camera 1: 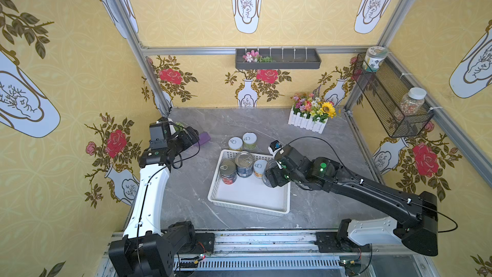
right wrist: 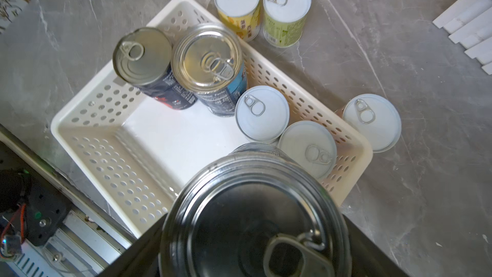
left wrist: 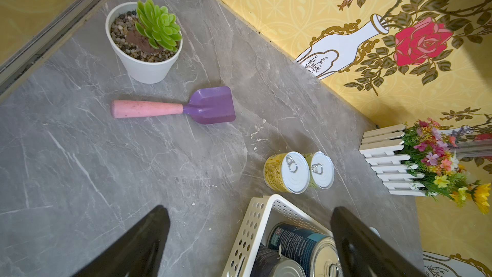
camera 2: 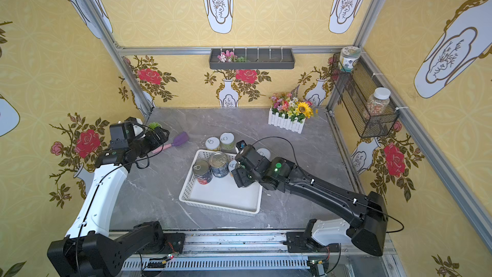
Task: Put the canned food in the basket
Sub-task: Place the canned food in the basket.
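Your right gripper (camera 1: 272,175) pinches a can (right wrist: 253,209) upright over the basket's (camera 1: 247,193) right end, mid-frame in both top views, likely to set it beside the four cans (camera 1: 244,163) inside. Meanwhile your left gripper (left wrist: 250,210) hangs spread at mid-left, clear of the way.

tall can (right wrist: 253,209): shiny metal lid | basket (right wrist: 106,155): smooth white plast., perf. | table (right wrist: 399,62): matt grey marble-look

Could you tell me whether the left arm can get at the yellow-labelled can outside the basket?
Probably yes: its fingers stand open and only the purple trowel lies between them and the yellow-labelled can.
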Controlling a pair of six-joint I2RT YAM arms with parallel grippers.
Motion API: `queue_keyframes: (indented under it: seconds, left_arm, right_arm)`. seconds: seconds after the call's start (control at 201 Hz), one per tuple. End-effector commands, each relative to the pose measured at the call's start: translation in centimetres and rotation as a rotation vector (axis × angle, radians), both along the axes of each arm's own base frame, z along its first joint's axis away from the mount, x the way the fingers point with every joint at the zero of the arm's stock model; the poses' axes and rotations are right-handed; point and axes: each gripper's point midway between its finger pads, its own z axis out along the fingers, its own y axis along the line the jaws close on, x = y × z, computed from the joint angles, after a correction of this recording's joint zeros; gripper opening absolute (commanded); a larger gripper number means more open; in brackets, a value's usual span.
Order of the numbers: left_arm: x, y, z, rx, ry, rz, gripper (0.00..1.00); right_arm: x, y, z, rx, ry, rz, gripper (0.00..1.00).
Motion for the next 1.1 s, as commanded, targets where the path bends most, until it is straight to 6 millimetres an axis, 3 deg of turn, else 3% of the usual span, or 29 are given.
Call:
queue_keyframes:
  seconds: [0.0, 0.388, 0.662, 0.881, 1.09]
  left_arm:
    - [0.0, -0.1, -0.3, 0.003, 0.0, -0.011, 1.0]
    - [0.0, -0.1, -0.2, 0.0, -0.001, -0.013, 1.0]
    - [0.0, -0.2, -0.3, -0.002, 0.001, -0.015, 1.0]
    - [0.0, -0.1, -0.3, -0.001, 0.001, -0.014, 1.0]
    - [0.0, -0.2, -0.2, -0.002, -0.002, -0.017, 1.0]
  right_arm:
    - [1.7, 2.8, 2.0, 0.098, -0.113, -0.021, 0.81]
    - [1.4, 9.3, -2.7, 0.018, -0.069, 0.063, 0.8]
    - [0.6, 12.3, -4.5, 0.022, -0.033, 0.113, 0.79]
    - [-0.6, 16.2, -5.2, 0.026, -0.03, 0.177, 0.79]
    - [-0.3, 19.6, -6.8, -0.015, -0.027, 0.194, 0.78]
